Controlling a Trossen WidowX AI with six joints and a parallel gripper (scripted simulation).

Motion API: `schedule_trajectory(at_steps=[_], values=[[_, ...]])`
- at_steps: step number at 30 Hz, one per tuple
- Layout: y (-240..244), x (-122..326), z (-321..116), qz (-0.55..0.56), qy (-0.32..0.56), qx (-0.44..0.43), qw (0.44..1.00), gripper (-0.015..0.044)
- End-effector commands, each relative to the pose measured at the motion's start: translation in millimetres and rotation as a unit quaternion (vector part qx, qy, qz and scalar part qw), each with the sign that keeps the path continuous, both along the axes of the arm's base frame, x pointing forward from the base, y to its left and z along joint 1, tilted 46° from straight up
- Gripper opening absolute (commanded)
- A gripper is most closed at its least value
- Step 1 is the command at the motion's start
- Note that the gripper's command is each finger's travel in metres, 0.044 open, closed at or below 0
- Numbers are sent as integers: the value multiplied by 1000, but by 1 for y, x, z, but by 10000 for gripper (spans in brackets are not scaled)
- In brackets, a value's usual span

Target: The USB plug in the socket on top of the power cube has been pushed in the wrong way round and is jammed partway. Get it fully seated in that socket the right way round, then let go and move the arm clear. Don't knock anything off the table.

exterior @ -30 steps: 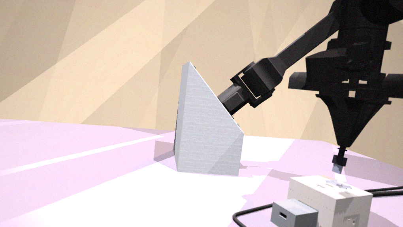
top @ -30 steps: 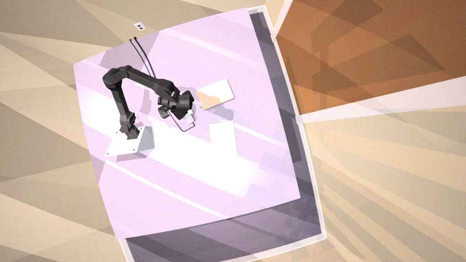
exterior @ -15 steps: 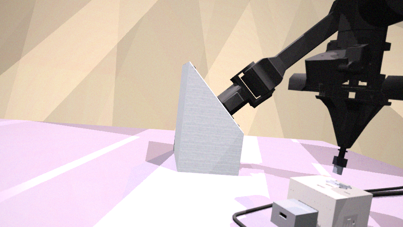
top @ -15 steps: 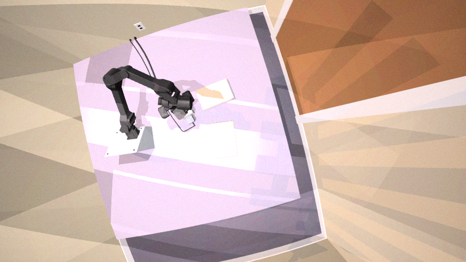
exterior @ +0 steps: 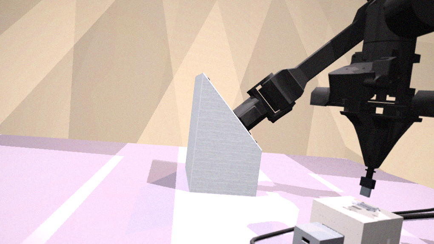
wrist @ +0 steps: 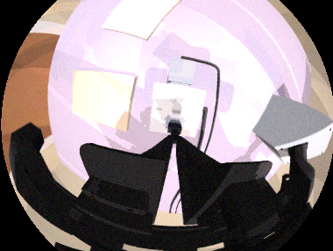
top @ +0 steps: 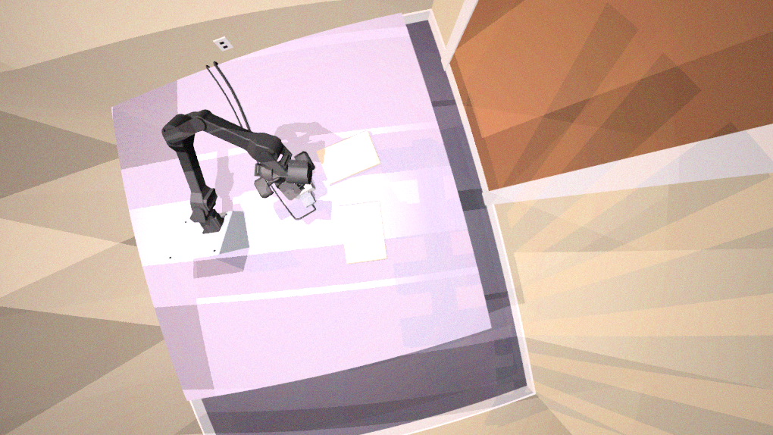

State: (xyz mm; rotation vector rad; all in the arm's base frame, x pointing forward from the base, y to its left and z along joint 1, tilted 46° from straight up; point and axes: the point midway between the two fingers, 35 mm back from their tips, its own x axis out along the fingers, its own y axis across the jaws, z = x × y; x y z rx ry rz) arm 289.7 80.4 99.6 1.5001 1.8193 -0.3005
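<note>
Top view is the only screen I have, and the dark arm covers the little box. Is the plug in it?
Observer: No. From the side, the USB plug hangs in the air above the power cube, with a gap below it.
Operator: So what holds it up?
Observer: The end effector points straight down, shut on the plug's dark upper end.
Operator: Is it at least over the hole?
Observer: The wrist view puts the plug over the cube's top face. I cannot tell whether it lines up with the socket.
</note>
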Motion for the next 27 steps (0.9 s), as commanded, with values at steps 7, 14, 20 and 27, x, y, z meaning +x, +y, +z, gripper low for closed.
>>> schedule_trajectory(at_steps=[7, 14, 20, 27], values=[[2, -1, -1, 2, 3, 6, 1000, 0], [3, -2, -1, 3, 4, 8, 1000, 0], [3, -2, -2, 4, 5, 11, 1000, 0], [4, -2, -2, 4, 6, 13, 1000, 0]])
